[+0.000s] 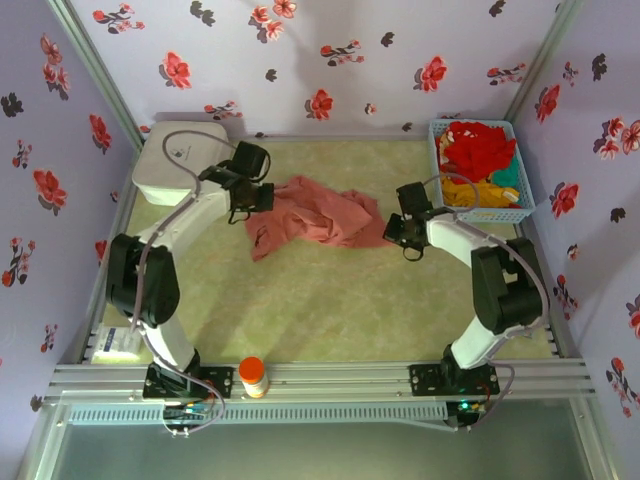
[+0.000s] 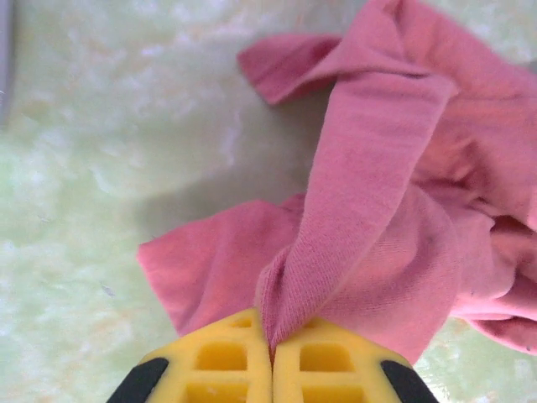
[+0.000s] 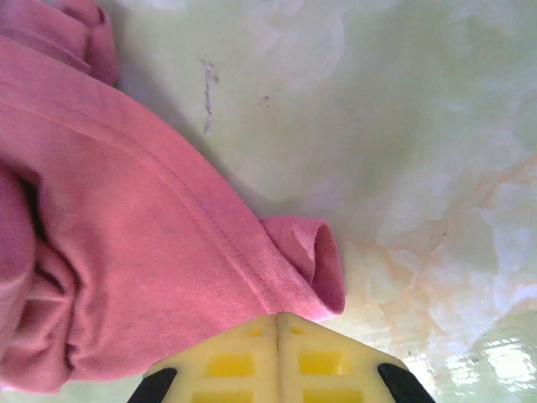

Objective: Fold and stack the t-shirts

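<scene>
A salmon-pink t-shirt (image 1: 310,220) lies crumpled on the pale green table, between the two arms. My left gripper (image 1: 258,196) is at its left edge. In the left wrist view the yellow fingers (image 2: 226,361) of that gripper (image 2: 271,340) are shut on a raised fold of the pink t-shirt (image 2: 377,210). My right gripper (image 1: 392,232) is at the shirt's right edge. In the right wrist view it (image 3: 278,317) is shut and empty by the hem of the pink cloth (image 3: 126,252), next to a rolled corner. Red (image 1: 478,148), orange-yellow (image 1: 462,192) and teal (image 1: 508,178) t-shirts lie heaped in the basket.
The light-blue lattice basket (image 1: 490,214) stands at the back right corner. A white rounded plastic box (image 1: 175,160) sits at the back left, close behind the left arm. An orange-capped bottle (image 1: 253,375) stands on the front rail. Flowered walls enclose three sides.
</scene>
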Available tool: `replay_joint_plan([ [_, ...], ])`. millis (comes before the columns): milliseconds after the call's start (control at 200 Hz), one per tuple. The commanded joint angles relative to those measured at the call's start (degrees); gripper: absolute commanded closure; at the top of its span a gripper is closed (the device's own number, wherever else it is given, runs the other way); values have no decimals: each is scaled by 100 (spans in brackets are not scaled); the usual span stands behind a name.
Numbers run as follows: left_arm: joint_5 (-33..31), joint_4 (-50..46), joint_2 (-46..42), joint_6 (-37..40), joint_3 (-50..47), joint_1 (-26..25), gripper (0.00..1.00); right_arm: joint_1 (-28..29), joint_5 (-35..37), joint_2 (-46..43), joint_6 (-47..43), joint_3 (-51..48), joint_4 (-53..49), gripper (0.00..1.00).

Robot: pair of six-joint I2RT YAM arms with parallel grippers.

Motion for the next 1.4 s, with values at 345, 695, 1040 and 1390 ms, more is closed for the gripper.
replay_joint_plan([
  [345,-402,-442,-1224,726,-656,14,100,26,-332,431,-457,1031,98,28],
  [695,-757,-751,-1815,482,-1077,165,100,12,-992,2011,-375,2146,430,32],
  [1040,-765,-770,-2237,389,-1350,440,100,17,-633,1357,-469,1529,517,100],
  [1390,-978,-1234,-2614,626,-614,509,100,17,-182,-1076,-799,104,470,100],
])
